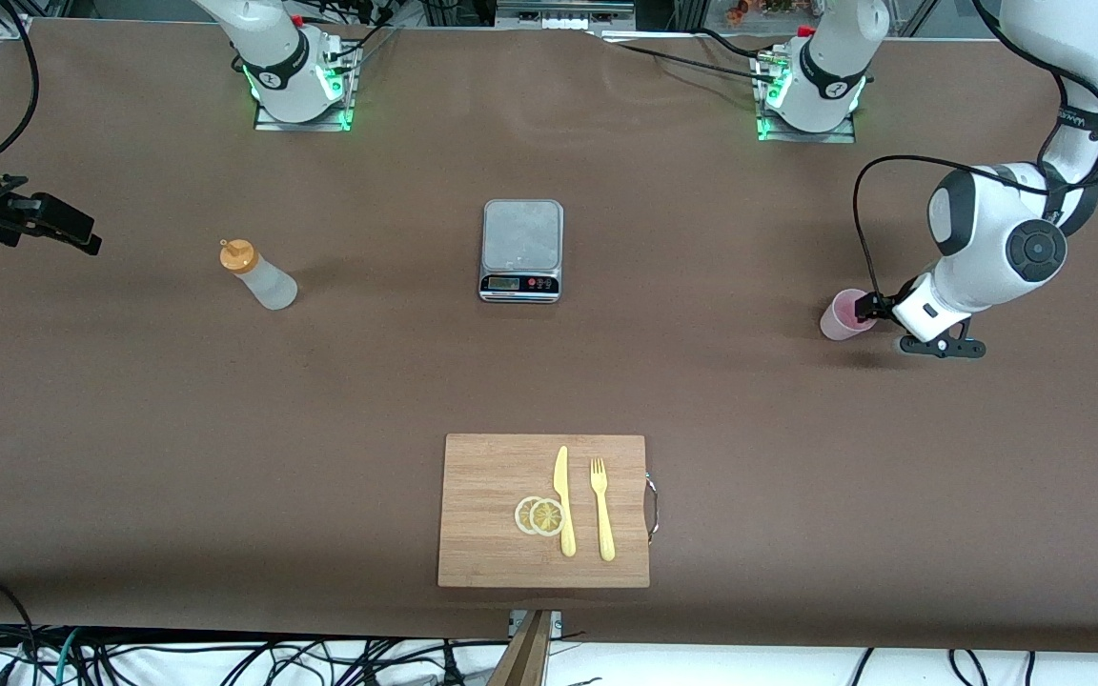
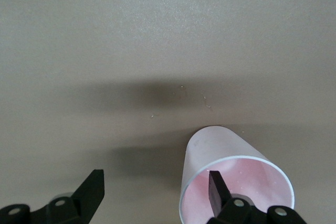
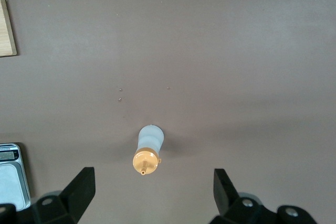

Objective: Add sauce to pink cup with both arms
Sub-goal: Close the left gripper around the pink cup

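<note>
a: while the left pincer (image 2: 156,192) is sitting low at the cup (image 1: 845,315), toward the left arm's end of the desk (image 1: 549,381), how is it standing?

b: it's spread wide, one finger (image 2: 216,190) dipping inside the rim, the other outside and apart from the wall. nothing is being pinched.

a: and how is the cup likely handling?

b: i'm judging it thin, light and springy plastic, so it's wanting a gentle squeeze across the wall near the rim.

a: where's the sauce (image 1: 260,275)?

b: it's standing upright toward the right arm's end, well apart from the scale (image 1: 521,250). the right pincer (image 3: 152,187) is hanging over the desk beside it, spread and empty. soft and slick, i'm guessing, so i'd be taking it mid-body, under the orange cap.
</note>
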Robot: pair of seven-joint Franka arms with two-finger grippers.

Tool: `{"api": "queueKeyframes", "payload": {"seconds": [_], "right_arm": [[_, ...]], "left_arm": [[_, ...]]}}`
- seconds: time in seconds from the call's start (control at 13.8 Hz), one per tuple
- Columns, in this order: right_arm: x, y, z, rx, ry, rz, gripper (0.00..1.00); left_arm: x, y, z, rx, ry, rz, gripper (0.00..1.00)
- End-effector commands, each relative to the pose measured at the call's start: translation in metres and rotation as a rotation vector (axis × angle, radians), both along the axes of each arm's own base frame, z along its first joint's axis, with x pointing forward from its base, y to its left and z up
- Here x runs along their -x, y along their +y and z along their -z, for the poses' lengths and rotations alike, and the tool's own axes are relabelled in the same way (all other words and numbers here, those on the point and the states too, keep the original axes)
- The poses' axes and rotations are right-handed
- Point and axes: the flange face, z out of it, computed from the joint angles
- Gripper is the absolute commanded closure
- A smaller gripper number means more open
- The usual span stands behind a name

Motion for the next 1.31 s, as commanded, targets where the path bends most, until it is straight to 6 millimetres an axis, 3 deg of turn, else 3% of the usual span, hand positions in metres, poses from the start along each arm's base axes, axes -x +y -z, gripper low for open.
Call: {"api": "queueKeyframes", "payload": {"seconds": [0.0, 0.15, 0.51, 0.8, 1.02, 1.23], "right_arm": [[0.001, -0.002, -0.002, -0.014, 0.003, -0.007, 0.0], [0.002, -0.001, -0.002, -0.014, 0.004, -0.007, 0.0], [0.002, -0.001, -0.002, -0.014, 0.007, -0.007, 0.0], [0.002, -0.001, -0.002, -0.014, 0.007, -0.007, 0.0], [0.002, -0.001, -0.002, -0.014, 0.007, -0.007, 0.0], [0.002, -0.001, -0.002, -0.014, 0.007, -0.007, 0.0]], "left_arm": [[0.001, -0.003, 0.004, 0.012, -0.007, -0.011, 0.28], [0.0, -0.004, 0.004, 0.012, -0.007, -0.008, 0.5], [-0.002, -0.008, 0.003, 0.028, -0.01, -0.023, 0.87], [-0.006, -0.022, -0.003, 0.051, -0.02, -0.029, 1.0], [-0.019, -0.064, -0.025, 0.084, -0.061, 0.018, 1.0], [-0.028, -0.148, -0.052, 0.109, -0.087, 0.051, 1.0]]}}
